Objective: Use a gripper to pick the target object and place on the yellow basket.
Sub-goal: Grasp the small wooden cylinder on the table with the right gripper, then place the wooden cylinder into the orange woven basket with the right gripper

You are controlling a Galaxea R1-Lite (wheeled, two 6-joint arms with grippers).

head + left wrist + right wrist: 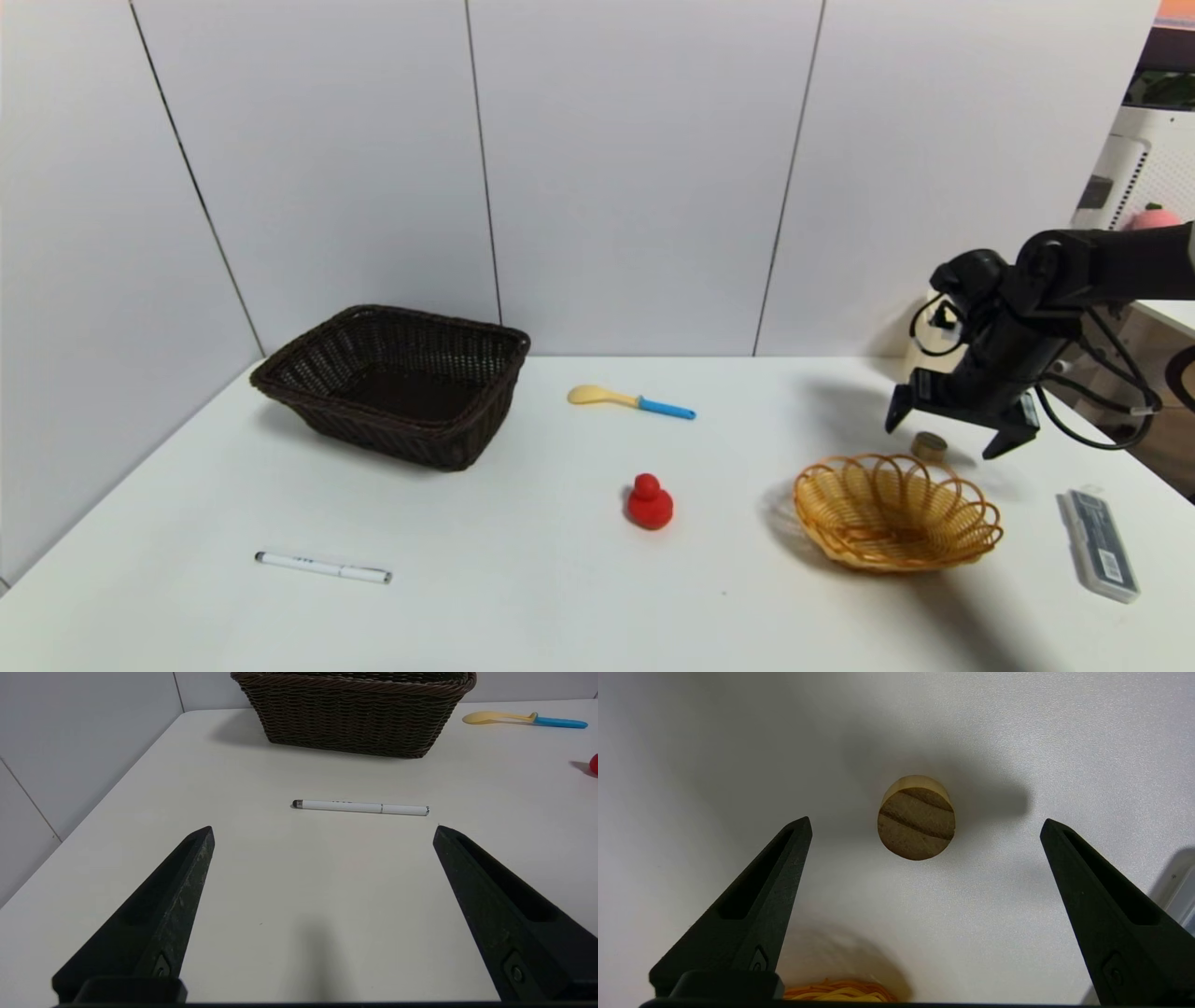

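Cork (916, 817) is lying on the counter (523, 560), untouched, between the spread fingers of the right pincer (924, 828) hovering above.

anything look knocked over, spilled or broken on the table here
Nothing stands out. The yellow basket and the dark wicker basket sit upright, and the red duck stands upright. The target object rests intact on the table behind the yellow basket, with the right gripper above it, jaws open.

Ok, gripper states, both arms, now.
Left gripper: open, empty, above the table near the white pen.
Right gripper: open, empty, hovering over the target object.
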